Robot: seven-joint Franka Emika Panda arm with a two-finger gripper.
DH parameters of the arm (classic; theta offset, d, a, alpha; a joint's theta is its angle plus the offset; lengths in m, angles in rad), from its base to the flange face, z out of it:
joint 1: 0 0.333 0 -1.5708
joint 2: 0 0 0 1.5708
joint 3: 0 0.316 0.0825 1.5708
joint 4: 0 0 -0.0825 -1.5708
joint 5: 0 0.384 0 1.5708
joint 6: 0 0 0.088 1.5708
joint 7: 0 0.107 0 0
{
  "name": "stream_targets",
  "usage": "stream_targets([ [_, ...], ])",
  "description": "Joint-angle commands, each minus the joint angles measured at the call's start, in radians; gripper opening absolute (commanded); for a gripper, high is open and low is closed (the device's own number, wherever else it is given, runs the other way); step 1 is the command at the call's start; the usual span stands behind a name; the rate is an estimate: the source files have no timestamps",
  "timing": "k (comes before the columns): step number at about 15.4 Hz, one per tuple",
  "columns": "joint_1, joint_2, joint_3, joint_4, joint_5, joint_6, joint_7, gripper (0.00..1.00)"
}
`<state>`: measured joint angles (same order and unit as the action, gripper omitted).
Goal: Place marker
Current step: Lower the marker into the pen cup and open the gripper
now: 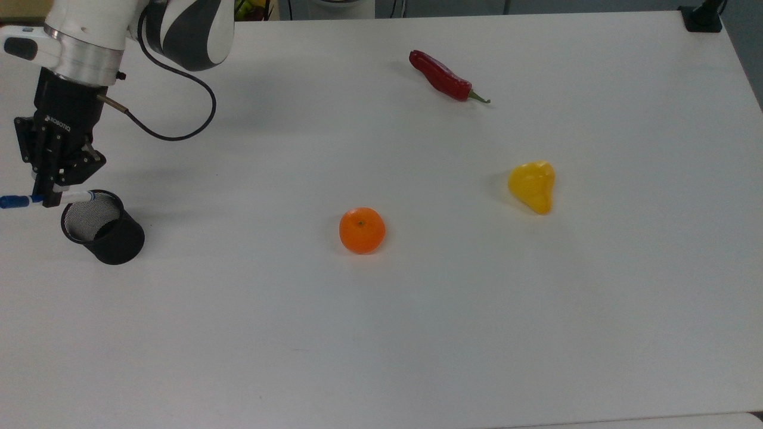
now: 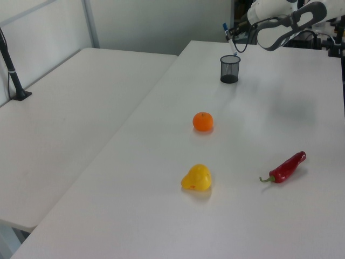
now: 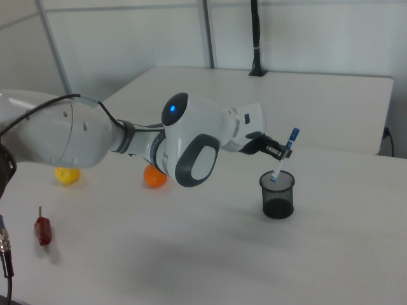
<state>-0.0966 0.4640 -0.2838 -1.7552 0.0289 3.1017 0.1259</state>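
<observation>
The marker (image 1: 14, 201) is white with a blue cap, and my gripper (image 1: 50, 199) is shut on its middle. In the top view it lies across the left edge, its small blue end at the rim of the black mesh cup (image 1: 113, 238). The right view shows the marker (image 3: 291, 141) tilted, cap up, with its lower end just over the mouth of the cup (image 3: 278, 202); my gripper (image 3: 282, 151) holds it from the right view's left. In the left view the marker (image 2: 226, 28) and gripper (image 2: 232, 33) hang above the cup (image 2: 229, 70) at the far end.
On the white table (image 1: 417, 333) lie an orange (image 1: 362, 230) in the middle, a yellow fruit (image 1: 532, 186) to the top view's right, and a red chili (image 1: 441, 76) near the far edge. My arm (image 1: 179, 30) and its cable (image 1: 173, 134) reach in from the top-left.
</observation>
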Motion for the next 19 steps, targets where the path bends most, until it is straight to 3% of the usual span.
stream_targets([
  [1, 0.005, 0.036, 0.002, -0.001, 0.005, 0.044, -0.014, 0.00],
  [4, 0.006, 0.038, 0.005, -0.003, 0.003, 0.043, -0.014, 0.00],
  [7, 0.006, 0.039, 0.006, -0.004, 0.003, 0.043, -0.014, 0.09],
  [10, 0.006, 0.039, 0.006, -0.004, 0.003, 0.043, -0.014, 0.41],
  [14, 0.008, 0.036, 0.006, -0.006, 0.005, 0.035, -0.014, 0.60],
  [19, 0.006, 0.032, 0.006, -0.006, 0.005, 0.031, -0.011, 1.00],
])
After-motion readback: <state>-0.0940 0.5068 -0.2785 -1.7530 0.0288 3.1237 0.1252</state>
